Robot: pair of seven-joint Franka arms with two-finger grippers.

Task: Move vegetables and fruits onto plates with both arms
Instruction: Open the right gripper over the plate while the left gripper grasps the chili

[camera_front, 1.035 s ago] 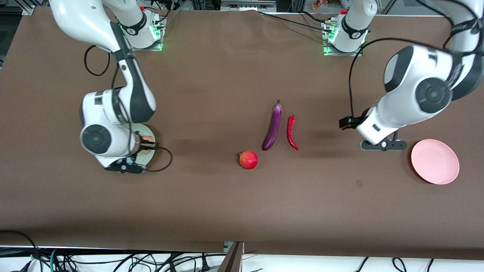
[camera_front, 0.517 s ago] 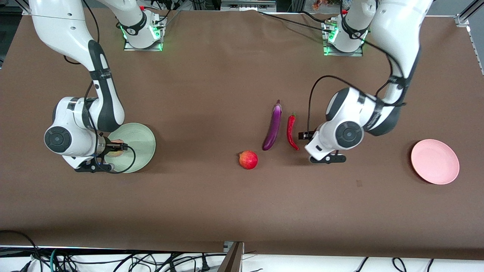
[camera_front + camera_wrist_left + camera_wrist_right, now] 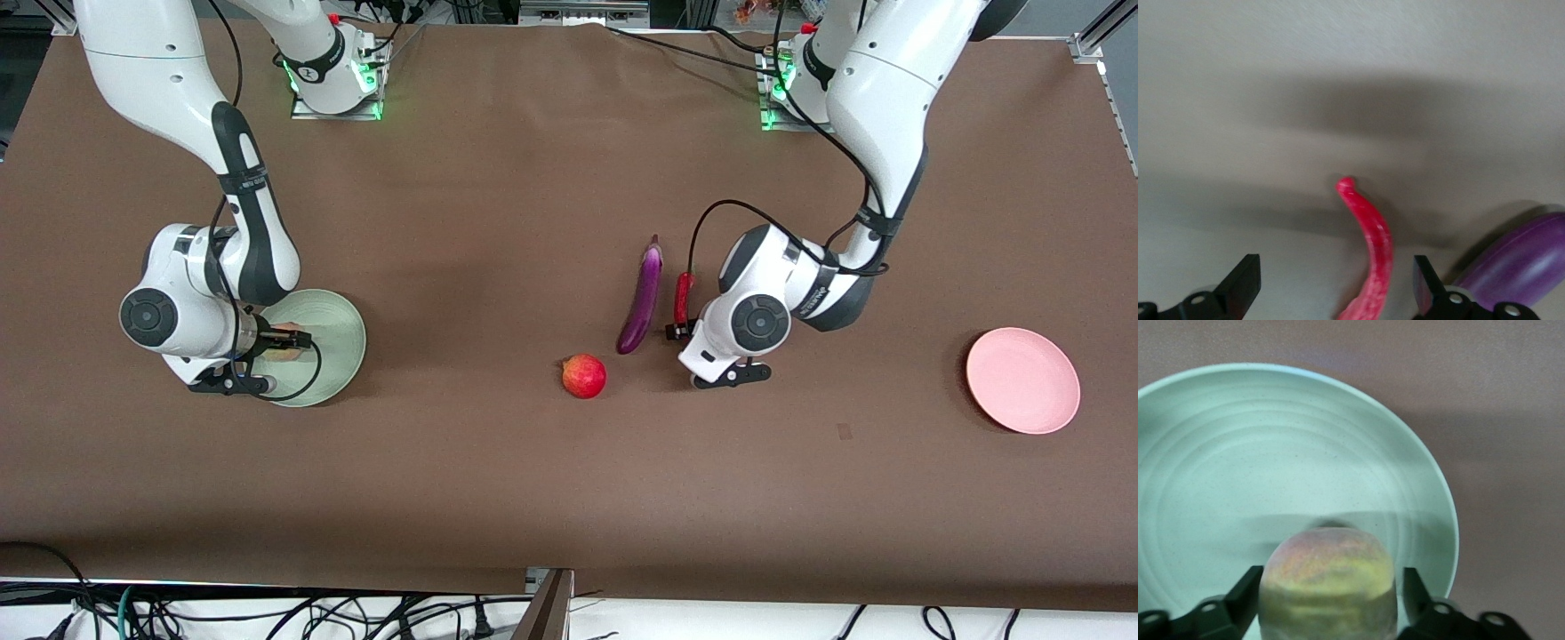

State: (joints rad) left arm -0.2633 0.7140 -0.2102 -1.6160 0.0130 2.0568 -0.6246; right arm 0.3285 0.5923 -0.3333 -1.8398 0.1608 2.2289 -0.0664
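Front view
Counter (image 3: 498, 498): brown cover; broad bare strip along the edge nearest the front camera, bare stretch between green plate and red fruit.
Green plate (image 3: 342, 333): toward the right arm's end, part hidden under the right wrist.
Right hand (image 3: 286, 340): low over the green plate, fruit between the fingers.
Pink plate (image 3: 1022, 380): toward the left arm's end, well apart from everything else, room all round its rim.
Eggplant (image 3: 645, 298): mid-counter, lying lengthwise, just beside the chili.
Chili (image 3: 683, 293): upper part visible, lower end hidden by the left wrist.
Red fruit (image 3: 584, 375): nearer the front camera than the eggplant, near its lower end, not touching.
Left hand (image 3: 677, 332): low over the chili's lower end.

Left wrist view
Left hand (image 3: 1335, 293): fingers spread wide, one on each side of the chili (image 3: 1371, 247), clear gap both sides, nothing gripped.
Eggplant (image 3: 1518, 267): rounded end just beside one finger; little margin there.

Right wrist view
Yellow-green fruit (image 3: 1328, 583): between the fingers, over the green plate (image 3: 1238, 453), inside its rim.
Right hand (image 3: 1331, 603): fingers close at the fruit's sides; contact or slight gap, cannot tell.
Plate rim: bare counter just outside it.
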